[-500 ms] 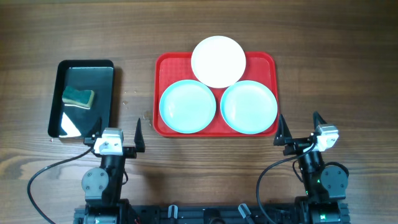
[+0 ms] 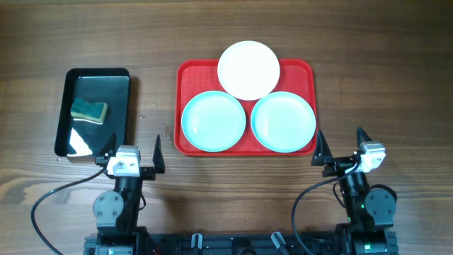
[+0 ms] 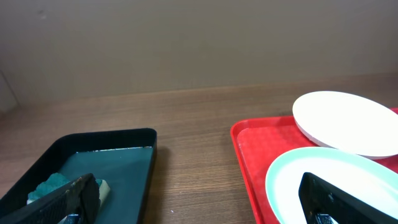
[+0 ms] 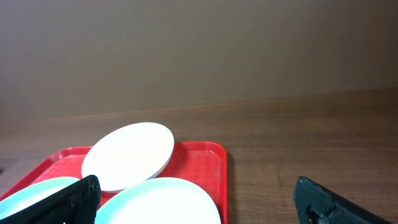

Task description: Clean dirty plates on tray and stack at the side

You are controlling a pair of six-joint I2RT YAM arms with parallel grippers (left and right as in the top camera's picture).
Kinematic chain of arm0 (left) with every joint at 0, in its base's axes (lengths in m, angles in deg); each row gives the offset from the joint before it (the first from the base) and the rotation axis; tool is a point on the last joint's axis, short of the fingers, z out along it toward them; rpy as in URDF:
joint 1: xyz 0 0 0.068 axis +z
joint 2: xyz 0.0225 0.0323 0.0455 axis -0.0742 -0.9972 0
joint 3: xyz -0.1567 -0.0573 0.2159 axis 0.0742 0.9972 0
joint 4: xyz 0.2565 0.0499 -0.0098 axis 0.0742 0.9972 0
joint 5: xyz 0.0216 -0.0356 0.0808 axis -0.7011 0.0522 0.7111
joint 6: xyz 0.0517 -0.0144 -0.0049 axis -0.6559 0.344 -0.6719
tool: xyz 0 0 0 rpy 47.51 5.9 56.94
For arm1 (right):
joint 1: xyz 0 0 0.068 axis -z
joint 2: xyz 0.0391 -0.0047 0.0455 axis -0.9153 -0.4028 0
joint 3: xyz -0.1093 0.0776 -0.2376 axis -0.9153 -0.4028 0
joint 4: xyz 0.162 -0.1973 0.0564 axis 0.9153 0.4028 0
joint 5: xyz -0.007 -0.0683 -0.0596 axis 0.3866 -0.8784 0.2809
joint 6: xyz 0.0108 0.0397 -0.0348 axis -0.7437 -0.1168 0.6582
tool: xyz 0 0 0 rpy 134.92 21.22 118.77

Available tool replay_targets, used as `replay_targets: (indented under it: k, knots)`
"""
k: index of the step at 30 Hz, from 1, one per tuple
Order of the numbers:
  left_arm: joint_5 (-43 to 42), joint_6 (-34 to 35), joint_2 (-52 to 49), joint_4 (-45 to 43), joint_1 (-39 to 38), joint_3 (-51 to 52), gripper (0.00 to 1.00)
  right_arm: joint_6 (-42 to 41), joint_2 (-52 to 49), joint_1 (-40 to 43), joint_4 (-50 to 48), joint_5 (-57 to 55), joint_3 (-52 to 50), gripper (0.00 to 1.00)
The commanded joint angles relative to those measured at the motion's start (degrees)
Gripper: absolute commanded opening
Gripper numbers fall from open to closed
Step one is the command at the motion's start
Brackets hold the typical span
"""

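Note:
The red tray [image 2: 190,74] lies at the middle of the table. It holds a white plate [image 2: 248,69] at the back, resting on two aqua plates, one at the left [image 2: 213,121] and one at the right [image 2: 283,121]. My left gripper [image 2: 133,150] is open and empty near the front edge, left of the tray. My right gripper [image 2: 341,144] is open and empty just right of the tray's front corner. The left wrist view shows the tray [image 3: 245,149], the white plate [image 3: 345,121] and the left aqua plate [image 3: 292,174]. The right wrist view shows the tray [image 4: 208,158] and the white plate [image 4: 127,152].
A smaller black tray [image 2: 78,145] stands at the left and holds a green and yellow sponge [image 2: 89,110]. It also shows in the left wrist view [image 3: 124,168]. Bare wooden table lies between the two trays and right of the red tray.

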Motion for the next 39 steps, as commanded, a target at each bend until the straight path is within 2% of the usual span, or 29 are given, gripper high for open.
replay_targets:
  k: [1, 8, 9, 10, 11, 12, 16, 17, 19, 20, 21, 22, 23, 24, 26, 27, 28, 30, 33, 34, 35, 36, 39]
  knots:
    - [0.5, -1.1, 0.4, 0.1, -0.3, 0.4, 1.0, 0.7, 0.5, 0.3, -0.1, -0.7, -0.1, 1.0]
    - [0.5, -1.1, 0.4, 0.1, -0.3, 0.4, 1.0, 0.7, 0.5, 0.3, -0.1, -0.7, -0.1, 0.99]
    - [-2.8, -1.1, 0.4, -1.4, -0.3, 0.4, 1.0, 0.7, 0.5, 0.3, -0.1, -0.7, -0.1, 1.0]
    - [-12.0, -1.1, 0.4, -3.5, -0.3, 0.4, 1.0, 0.7, 0.5, 0.3, -0.1, -0.7, -0.1, 1.0]
    - [-19.4, -1.1, 0.4, -7.5, -0.3, 0.4, 1.0, 0.7, 0.5, 0.3, -0.1, -0.7, -0.1, 1.0]
    - [-22.9, -1.1, 0.4, -12.6, -0.3, 0.4, 1.0, 0.7, 0.5, 0.3, -0.1, -0.7, -0.1, 1.0]
    - [-20.1, -1.6, 0.3, -35.1, -0.3, 0.2, 1.0, 0.7, 0.5, 0.3, -0.1, -0.7, -0.1, 1.0]
    - [-17.7, -1.6, -0.1, -36.0, -0.3, -0.8, 1.0, 0.7, 0.5, 0.3, -0.1, -0.7, -0.1, 1.0]
    - [-11.4, -4.2, -6.5, -31.5, -0.3, -7.9, 1.0, 0.7, 0.5, 0.3, -0.1, -0.7, -0.1, 1.0]
    - [-8.6, -4.0, -11.0, -26.3, -0.3, -12.8, 1.0, 0.7, 0.5, 0.3, -0.1, -0.7, -0.1, 1.0]
    - [-8.0, -3.7, -21.1, -11.8, -0.3, -24.5, 1.0, 0.7, 0.5, 0.3, -0.1, -0.7, -0.1, 1.0]
    - [-11.8, -3.7, -33.5, 4.3, -0.3, -38.3, 1.0, 0.7, 0.5, 0.3, -0.1, -0.7, -0.1, 1.0]
    - [-19.5, -3.6, -42.9, 12.9, -0.3, -47.5, 1.0, 0.7, 0.5, 0.3, -0.1, -0.7, -0.1, 1.0]
    - [-24.2, -3.7, -49.5, 16.2, -0.3, -52.0, 1.0, 0.7, 0.5, 0.3, -0.1, -0.7, -0.1, 1.0]
    - [-22.6, -1.4, -58.1, 14.4, -0.2, -55.0, 1.0, 0.7, 0.5, 0.3, -0.1, -0.7, -0.1, 1.0]
    - [-10.4, 11.4, -62.9, 16.0, 1.0, -59.1, 1.0, 0.7, 0.5, 0.3, -0.1, -0.7, -0.1, 1.0]
    - [-3.1, 17.5, -67.0, 21.4, 3.1, -64.7, 1.0, 0.7, 0.5, 0.3, -0.1, -0.7, -0.1, 1.0]
    - [2.1, 23.0, -75.8, 34.8, 9.5, -76.6, 1.0, 0.7, 0.5, 0.3, -0.1, -0.7, -0.1, 1.0]
    - [-2.6, 23.3, -80.4, 35.6, 12.5, -77.3, 1.0, 0.7, 0.5, 0.3, -0.1, -0.7, -0.1, 1.0]
    - [4.9, 30.1, -82.7, 37.1, 12.7, -77.2, 1.0, 0.7, 0.5, 0.3, -0.1, -0.7, -0.1, 1.0]
    - [12.9, 41.2, -85.4, 39.0, 13.9, -77.2, 1.0, 0.7, 0.5, 0.3, -0.1, -0.7, -0.1, 1.0]
    - [15.9, 45.0, -87.9, 39.3, 14.9, -77.2, 1.0, 0.7, 0.5, 0.3, -0.1, -0.7, -0.1, 1.0]
    - [16.0, 45.6, -98.3, 37.1, 17.5, -77.2, 1.0, 0.7, 0.5, 0.3, -0.1, -0.7, -0.1, 1.0]
